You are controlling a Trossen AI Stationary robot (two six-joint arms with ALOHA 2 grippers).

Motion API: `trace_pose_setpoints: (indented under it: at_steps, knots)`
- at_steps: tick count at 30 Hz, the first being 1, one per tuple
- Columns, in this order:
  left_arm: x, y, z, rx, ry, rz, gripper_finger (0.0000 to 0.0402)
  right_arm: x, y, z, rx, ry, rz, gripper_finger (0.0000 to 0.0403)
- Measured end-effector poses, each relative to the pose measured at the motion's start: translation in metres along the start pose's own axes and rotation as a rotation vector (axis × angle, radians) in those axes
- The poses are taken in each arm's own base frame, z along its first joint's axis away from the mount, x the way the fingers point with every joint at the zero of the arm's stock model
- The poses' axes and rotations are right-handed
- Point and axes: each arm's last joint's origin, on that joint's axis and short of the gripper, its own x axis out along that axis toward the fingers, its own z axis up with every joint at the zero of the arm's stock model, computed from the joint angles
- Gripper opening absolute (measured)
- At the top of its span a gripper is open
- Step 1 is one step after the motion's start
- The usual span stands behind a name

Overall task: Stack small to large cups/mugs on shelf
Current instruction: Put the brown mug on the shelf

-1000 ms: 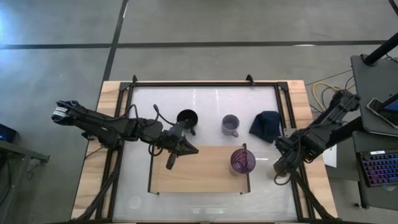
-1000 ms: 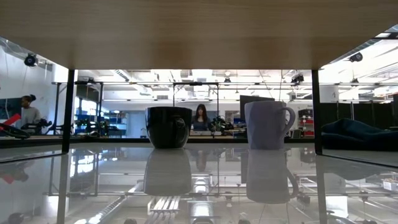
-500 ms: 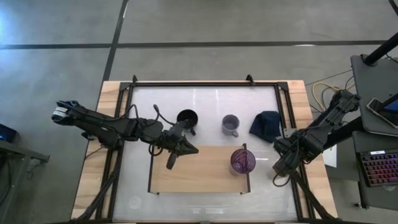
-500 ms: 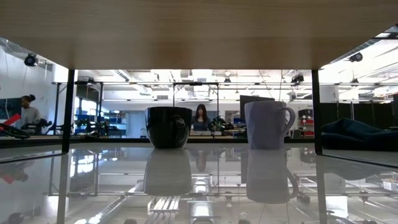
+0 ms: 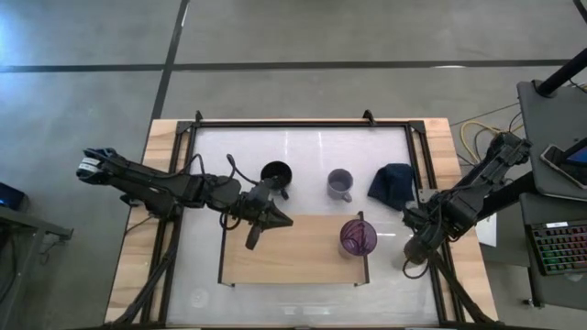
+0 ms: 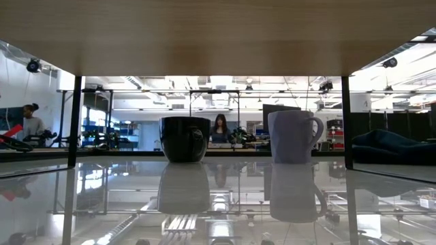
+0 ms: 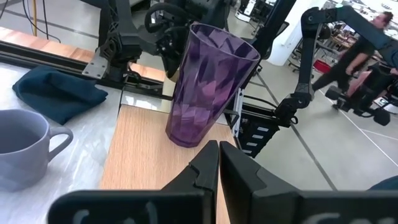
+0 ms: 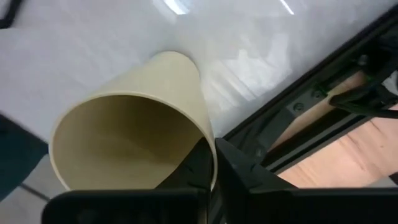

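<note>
The light-wood shelf (image 5: 293, 258) lies on the white table's near half. The translucent purple cup (image 5: 358, 236) stands upright on its right end, also seen in the left wrist view (image 7: 208, 87). My left gripper (image 5: 266, 220) hovers shut over the shelf's left end. The black mug (image 5: 275, 172) and the grey-lavender mug (image 5: 340, 183) stand on the table behind the shelf. The pale cream cup (image 5: 415, 250) is right of the shelf, with my right gripper (image 5: 417, 240) shut on it. My right gripper pinches the cream cup's wall at its rim (image 8: 210, 144), one finger inside the cup (image 8: 189, 171) and one outside. The fingers come down nearly straight from the table's right side. The cup's closed base (image 8: 174, 59) points toward the white table; whether it rests there I cannot tell.
A dark blue cloth (image 5: 392, 181) lies at the table's far right, behind the cream cup. Black frame rails (image 5: 424, 174) run along the table's edges. In the low view the two mugs (image 6: 184, 138) (image 6: 293, 136) stand beyond the shelf's black brackets (image 6: 347, 122). People show in the room behind.
My right gripper has shut on the cream cup's rim, staying in about the same place to the right of the shelf.
</note>
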Motion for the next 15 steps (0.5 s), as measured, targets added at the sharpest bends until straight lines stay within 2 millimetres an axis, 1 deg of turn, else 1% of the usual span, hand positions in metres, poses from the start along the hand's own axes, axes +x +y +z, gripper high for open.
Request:
trace_pose_setpoints:
  at_steps: [4,7,11,15]
  knots:
    - [0.000,0.000,0.000,0.000,0.000,0.000,0.0000,-0.019,0.008,-0.003,-0.017,-0.001,0.078,0.0009]
    - [0.000,0.000,0.000,-0.001,0.001,0.000,0.0000,-0.041,0.017,-0.007,-0.030,-0.003,0.157,0.0009]
    - [0.000,0.000,0.000,0.000,0.001,0.001,0.0000,-0.072,0.036,-0.013,-0.079,0.004,0.247,0.0009]
    - [0.000,0.000,0.000,0.000,0.000,0.002,0.0000,-0.096,0.056,-0.020,-0.144,0.054,0.210,0.0009]
